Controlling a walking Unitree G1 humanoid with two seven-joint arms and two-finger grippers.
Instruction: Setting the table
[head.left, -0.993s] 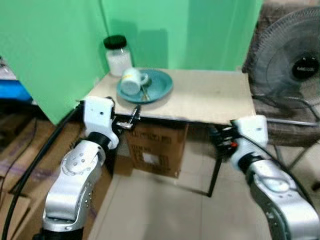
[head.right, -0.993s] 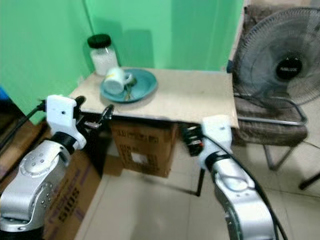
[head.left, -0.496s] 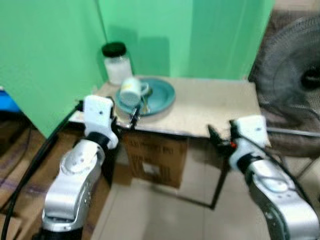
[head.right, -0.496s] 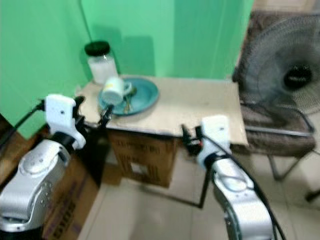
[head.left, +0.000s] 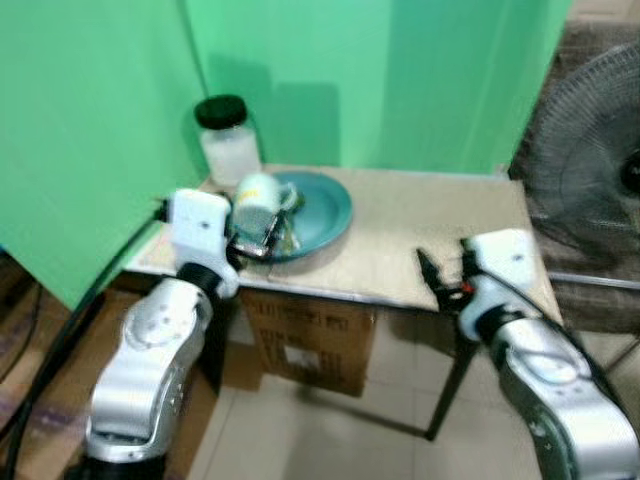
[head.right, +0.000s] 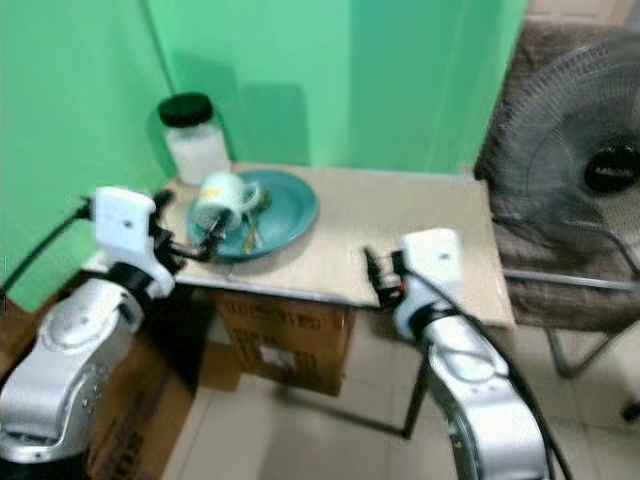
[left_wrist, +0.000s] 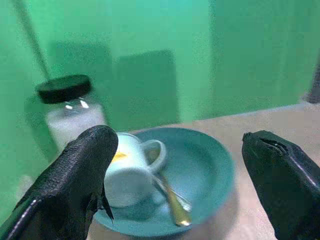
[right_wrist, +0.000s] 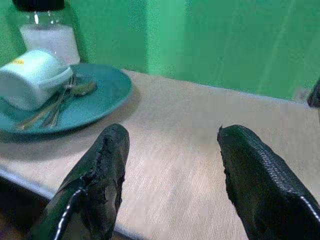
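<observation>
Plate (head.left: 318, 205) with a tipped cup (head.left: 256, 192) and cutlery (right_wrist: 55, 105) sits near the bench's (head.left: 430, 230) left edge; left end effector (head.left: 262, 238) and right end effector (head.left: 432, 275) both spread at the front edge.

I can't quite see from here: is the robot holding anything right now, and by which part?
Nothing is held. The left gripper is open before the pale mug lying on the teal plate. The right gripper is open over the beige tabletop.

No lettering can be read — the fan's (head.right: 590, 170) hub badge and the box's (head.left: 305, 335) label are blurred.
</observation>
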